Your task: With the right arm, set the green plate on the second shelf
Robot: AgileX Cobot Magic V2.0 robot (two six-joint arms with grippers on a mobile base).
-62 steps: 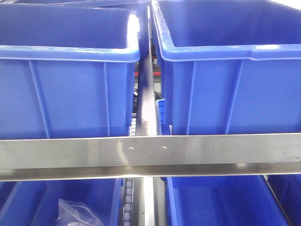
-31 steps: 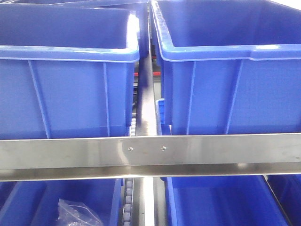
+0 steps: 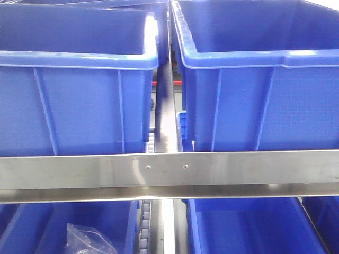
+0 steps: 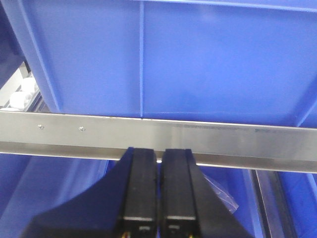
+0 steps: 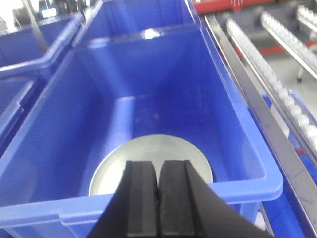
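green plate (image 5: 148,161) lies flat on bottom of blue bin (image 5: 124,74), near its front wall | right hand (image 5: 159,208) fingers pressed together, holds nothing, above front rim, over the plate | left hand (image 4: 158,198) also closed, empty, by steel rail (image 4: 148,136) | progress: plate seems placed, prob. only arm pull-back left

Open-topped blue bin (image 5: 148,99) free from above, steel rail (image 3: 169,169) crossing the shelf front, neighbouring bin (image 3: 74,84) close alongside

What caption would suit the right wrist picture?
Shut right tool above a blue bin with the green plate lying flat inside.
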